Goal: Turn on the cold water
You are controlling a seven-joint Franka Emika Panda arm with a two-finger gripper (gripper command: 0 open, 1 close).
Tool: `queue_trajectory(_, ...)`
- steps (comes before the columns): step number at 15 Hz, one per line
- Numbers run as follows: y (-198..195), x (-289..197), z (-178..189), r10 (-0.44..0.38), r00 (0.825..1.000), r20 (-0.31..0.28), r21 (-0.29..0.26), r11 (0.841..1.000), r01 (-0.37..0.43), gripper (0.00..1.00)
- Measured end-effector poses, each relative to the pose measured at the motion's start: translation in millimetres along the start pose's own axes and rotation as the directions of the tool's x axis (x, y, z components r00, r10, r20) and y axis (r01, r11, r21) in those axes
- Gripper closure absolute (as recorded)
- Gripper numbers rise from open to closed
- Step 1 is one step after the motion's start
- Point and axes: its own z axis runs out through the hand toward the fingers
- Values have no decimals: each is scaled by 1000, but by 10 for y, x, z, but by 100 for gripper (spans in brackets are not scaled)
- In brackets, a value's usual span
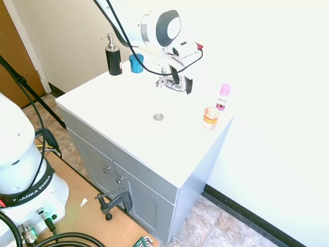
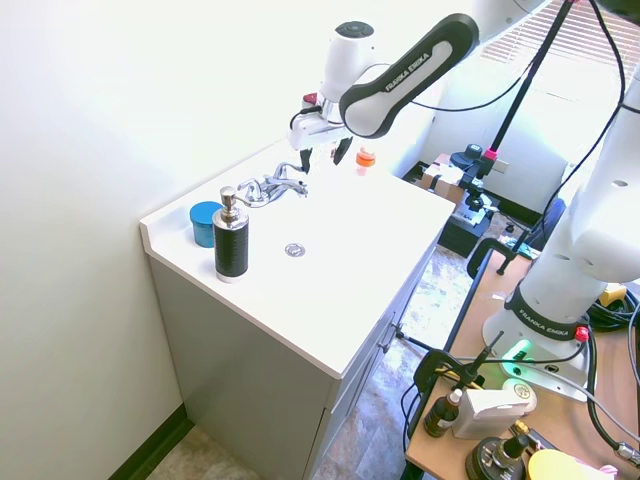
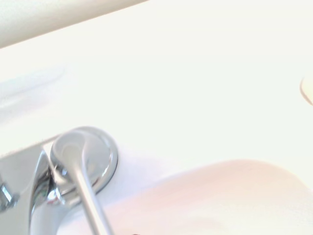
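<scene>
Gripper [image 1: 181,82] open, fingers spread, hanging just above cold lever [image 1: 181,81] at right end of faucet [image 1: 171,82]. Drain [image 1: 158,117] at 7 o'clock from faucet. Lever blurred in wrist view [image 3: 80,176].

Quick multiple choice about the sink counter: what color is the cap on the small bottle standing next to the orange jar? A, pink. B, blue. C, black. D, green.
A: in the first exterior view the small bottle beside the orange jar has a pink cap; the blue thing is a separate container near the black soap dispenser.
</scene>
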Motion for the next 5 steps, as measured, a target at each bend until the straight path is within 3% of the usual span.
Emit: queue_trajectory(5, 152, -454, -447, -116, 984, 139, 61, 992, 108, 0)
